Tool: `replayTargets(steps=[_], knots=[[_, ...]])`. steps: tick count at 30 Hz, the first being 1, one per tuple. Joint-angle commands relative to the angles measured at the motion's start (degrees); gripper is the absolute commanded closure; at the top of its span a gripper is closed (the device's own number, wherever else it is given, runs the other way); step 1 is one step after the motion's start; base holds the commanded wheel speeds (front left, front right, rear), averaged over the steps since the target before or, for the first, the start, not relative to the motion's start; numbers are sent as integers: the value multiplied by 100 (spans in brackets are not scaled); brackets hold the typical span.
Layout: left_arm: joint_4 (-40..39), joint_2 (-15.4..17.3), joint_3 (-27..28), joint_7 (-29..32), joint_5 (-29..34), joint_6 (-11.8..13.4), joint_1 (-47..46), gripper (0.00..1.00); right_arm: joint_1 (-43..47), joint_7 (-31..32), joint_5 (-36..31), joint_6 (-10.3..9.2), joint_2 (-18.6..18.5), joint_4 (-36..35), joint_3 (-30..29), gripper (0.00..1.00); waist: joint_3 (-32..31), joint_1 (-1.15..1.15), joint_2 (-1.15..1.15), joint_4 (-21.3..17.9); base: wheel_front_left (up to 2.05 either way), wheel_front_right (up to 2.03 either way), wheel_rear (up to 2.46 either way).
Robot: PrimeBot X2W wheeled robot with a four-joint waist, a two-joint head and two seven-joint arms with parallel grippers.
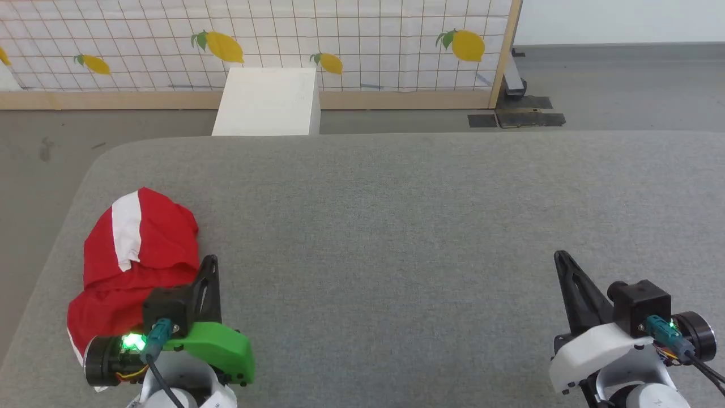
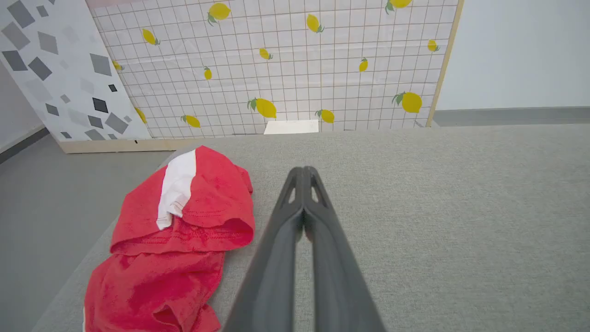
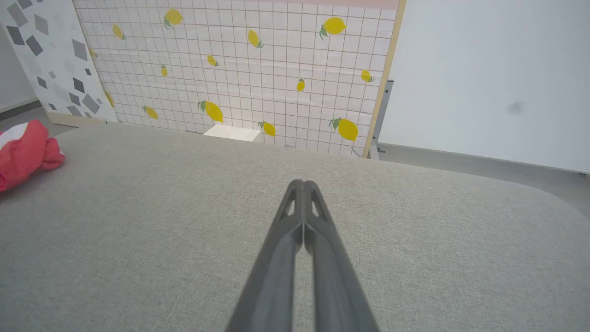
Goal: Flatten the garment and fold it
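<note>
The garment [image 1: 136, 255] lies crumpled in a red heap near the left edge of the grey padded table [image 1: 396, 226], one broad white stripe on top. In the left wrist view the garment [image 2: 179, 230] sits just left of my fingers. My left gripper [image 1: 210, 262] hovers beside the heap's right side, shut with nothing in it; its tips [image 2: 303, 171] are pressed together. My right gripper [image 1: 561, 258] is shut and empty over bare fabric at the lower right, far from the garment [image 3: 23, 152], its tips [image 3: 303, 184] closed.
A white box [image 1: 266, 102] stands on the floor past the table's far edge. Behind it runs a lemon-print grid panel [image 1: 255, 39] with a wooden frame. A grey-speckled panel [image 2: 50, 69] leans at the far left. Grey floor surrounds the table.
</note>
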Motion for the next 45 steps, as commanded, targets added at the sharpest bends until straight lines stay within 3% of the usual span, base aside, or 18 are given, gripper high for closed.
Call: replayTargets(steps=[1, 26, 27, 45], knots=[[-16, -22, 19, 7, 73, 38, 65, 100, -94, 1, -36, -9, 16, -29, 8, 100, 0, 0, 0, 0, 0, 0, 0], [-16, -22, 19, 7, 73, 38, 65, 100, -94, 1, -36, -9, 16, -29, 8, 100, 0, 0, 0, 0, 0, 0, 0], [0, 0, 0, 0, 0, 0, 0, 0, -1, 0, 0, 0, 0, 0, 0, 0, 0, 0, 0, 0, 0, 0, 0], [225, -2, -217, -191, -215, 94, -88, 0, 18, -190, 37, -1, -1, 71, -46, 0, -40, 0, 0, 2, 0, 0, 0]])
